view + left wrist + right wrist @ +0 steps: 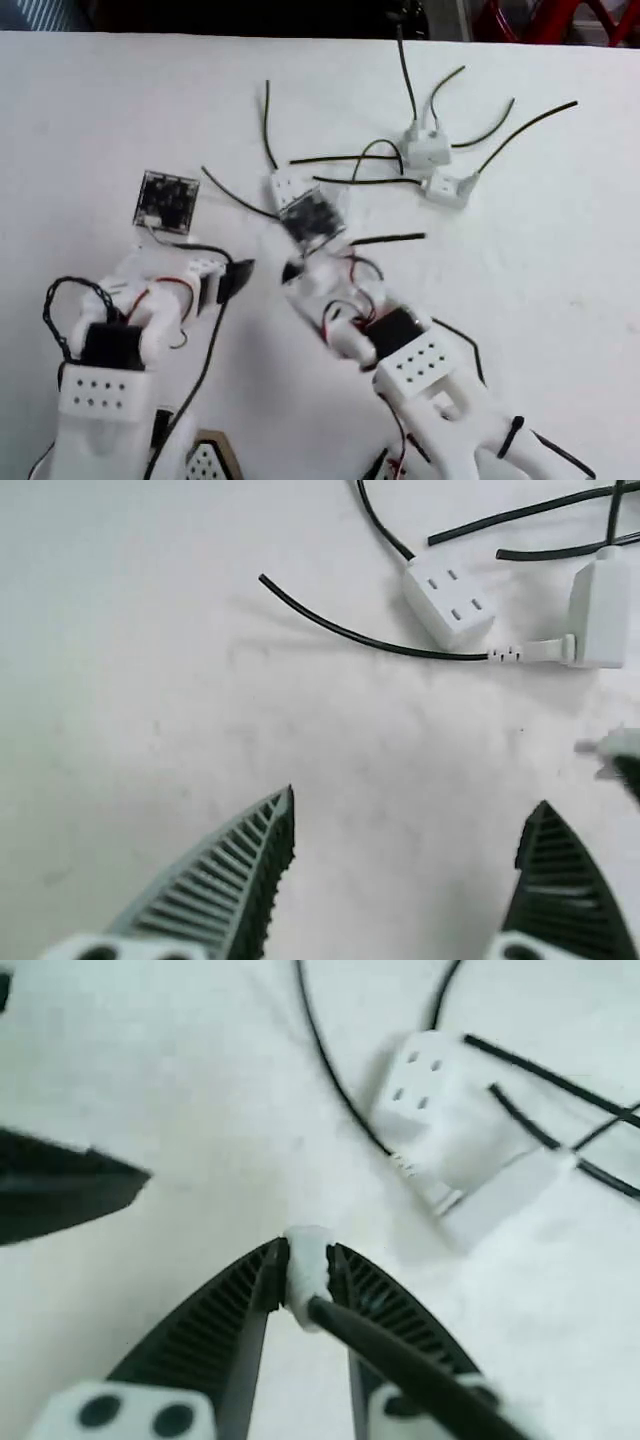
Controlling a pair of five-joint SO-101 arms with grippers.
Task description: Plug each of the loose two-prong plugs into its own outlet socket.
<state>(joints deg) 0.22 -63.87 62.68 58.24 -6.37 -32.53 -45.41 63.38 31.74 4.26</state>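
Right gripper (305, 1252) has its two dark, ribbed, wedge-shaped fingers (215, 1320) pinched on a small white plug (305, 1282). It hangs low over the table, near the middle of the high view. The left gripper (415, 805) stands just beside it with the same ribbed fingers spread wide above bare tabletop.

The table (90, 110) is a flat, matt white surface with faint grey scuffs.

Ahead of both grippers lies a white, boxy plastic outlet socket (428, 1090). Its face is turned up and shows two pairs of narrow slots. A second white block (505, 1195) lies a little apart from it, with a moulded white strain relief (520, 653) running into its side.

The held plug is smooth and rounded. Its long axis runs away from the wrist toward the outlet socket, from which it is still apart. Its thin, round black cord (400, 1355) trails back past the fingers. The prongs cannot be made out in the right wrist view.
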